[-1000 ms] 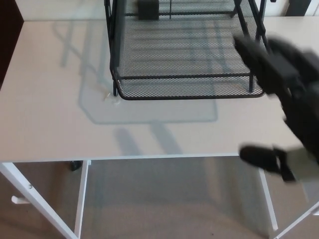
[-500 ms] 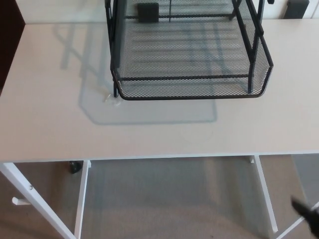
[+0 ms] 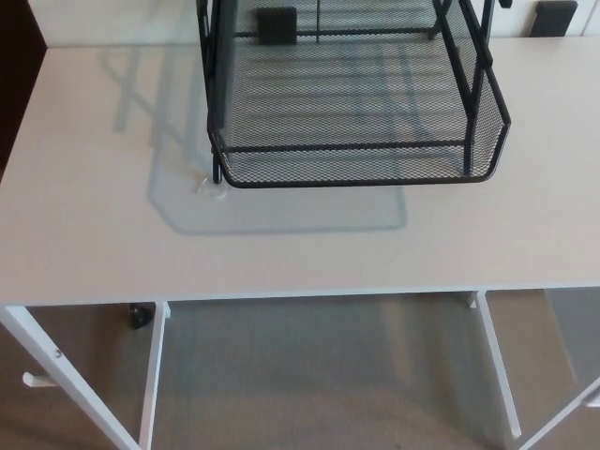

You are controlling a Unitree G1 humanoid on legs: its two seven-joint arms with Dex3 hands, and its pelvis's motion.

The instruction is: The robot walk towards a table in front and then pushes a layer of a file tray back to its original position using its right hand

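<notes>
Nearest the camera: carpeted floor [image 3: 319,375] and white bench legs [image 3: 155,375], nothing of the robot in frame. Neither hand shows now, so whether fingers are spread or clenched can't be told. Change from earlier frames: a second ago the right hand was up at the right side, blurred, near the tray's front right corner; half a second ago only a black tip showed at the bottom right corner; now it's gone entirely. So the right arm has dropped out of view, reads as a withdrawal after contact or a swing past. The bench [image 3: 103,234] top is pale and bare at the front, with a grey shadow cast left of and below the tray. A small pale scrap or mark [image 3: 204,184] sits by the tray's front left foot, too small to identify. Further back, the file tray [image 3: 356,103] stands at the bench's far centre-right, black wire mesh. Its layer [image 3: 361,161] sits back in the frame, about level with the front uprights, front lip rounded, nothing in it. It sits almost where it did in the earlier frames, so judged already pushed home by then. The push looks done; the right hand has withdrawn and lowered.
</notes>
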